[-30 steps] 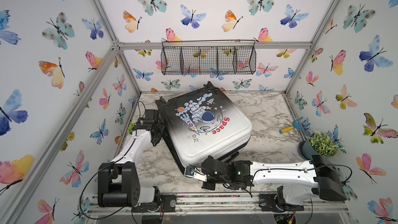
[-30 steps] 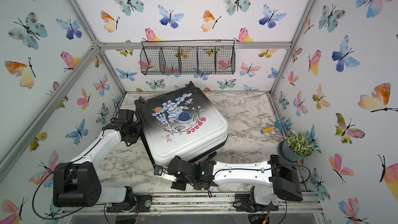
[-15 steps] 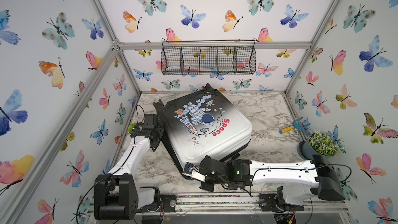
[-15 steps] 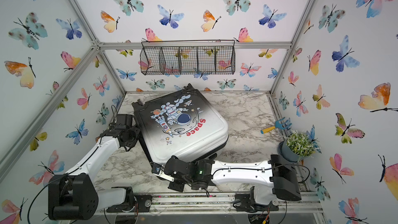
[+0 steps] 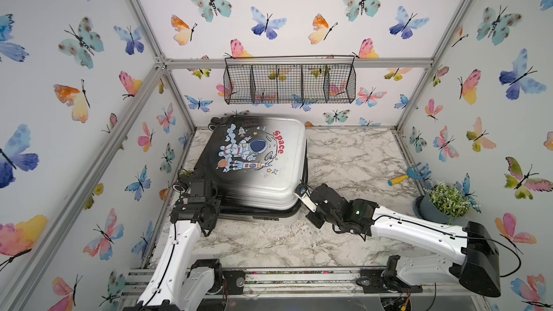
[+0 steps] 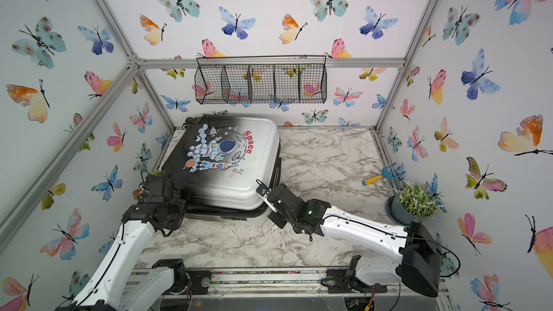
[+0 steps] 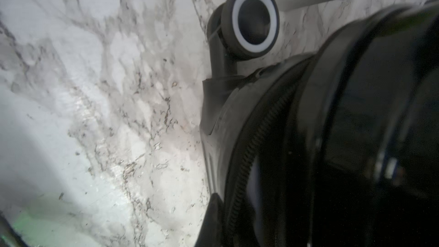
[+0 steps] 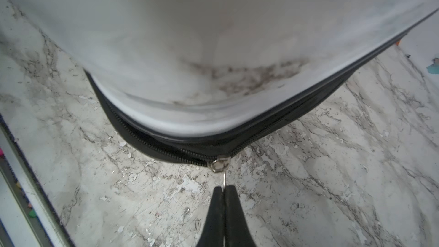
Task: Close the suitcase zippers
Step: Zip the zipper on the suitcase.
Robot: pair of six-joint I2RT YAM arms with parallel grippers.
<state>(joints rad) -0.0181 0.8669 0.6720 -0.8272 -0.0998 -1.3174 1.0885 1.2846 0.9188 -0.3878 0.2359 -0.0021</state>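
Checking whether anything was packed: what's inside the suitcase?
Nothing inside shows. The suitcase lies closed flat, and its hard shell covers the whole interior. In the right wrist view, the unzipped stretch of the zippers opens only on a dark gap.

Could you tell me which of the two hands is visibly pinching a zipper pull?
The right hand, at the suitcase's silver corner: it is shut on the zipper pull. The left hand sits at the black, wheeled corner, and its grip is hidden.
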